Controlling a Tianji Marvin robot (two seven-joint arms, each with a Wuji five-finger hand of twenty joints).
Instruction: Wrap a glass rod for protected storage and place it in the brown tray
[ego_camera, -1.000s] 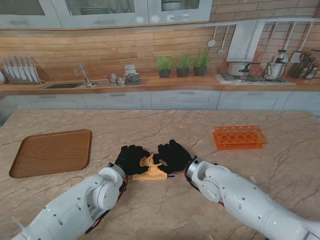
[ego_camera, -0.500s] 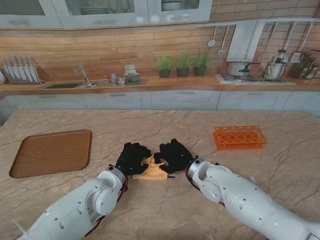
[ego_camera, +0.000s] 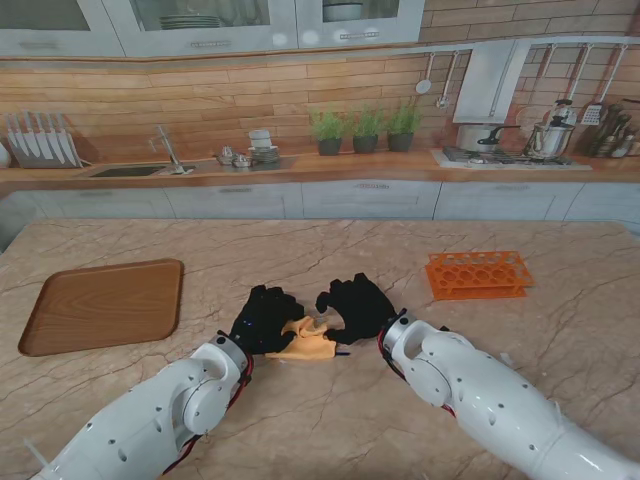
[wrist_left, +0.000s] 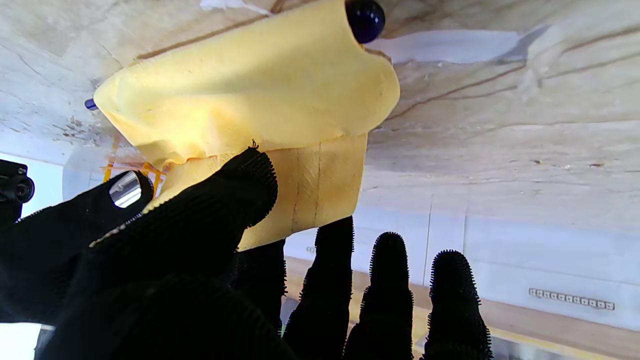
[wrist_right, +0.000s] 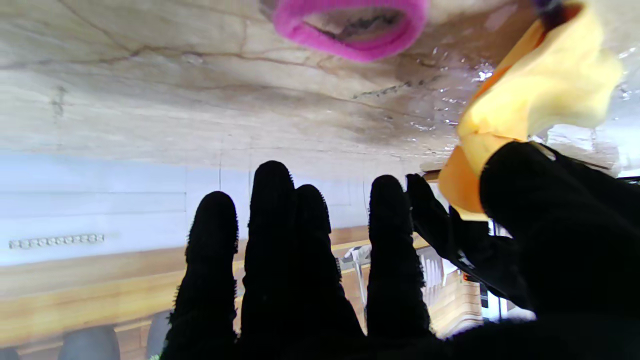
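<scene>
Since a second ago the right hand (ego_camera: 360, 306) has drawn back a little from the yellow cloth (ego_camera: 306, 340), its fingers (wrist_right: 270, 200) still curved and part open with only the thumb against a cloth edge, while the left hand (ego_camera: 265, 317) pinches the cloth's other edge between thumb and fingers. Lying on the marble table (ego_camera: 400, 250) just right of the brown tray (ego_camera: 100, 305), the cloth covers the glass rod, whose dark ends (wrist_left: 365, 17) poke out. Near the cloth lies a pink ring (wrist_right: 350, 25).
</scene>
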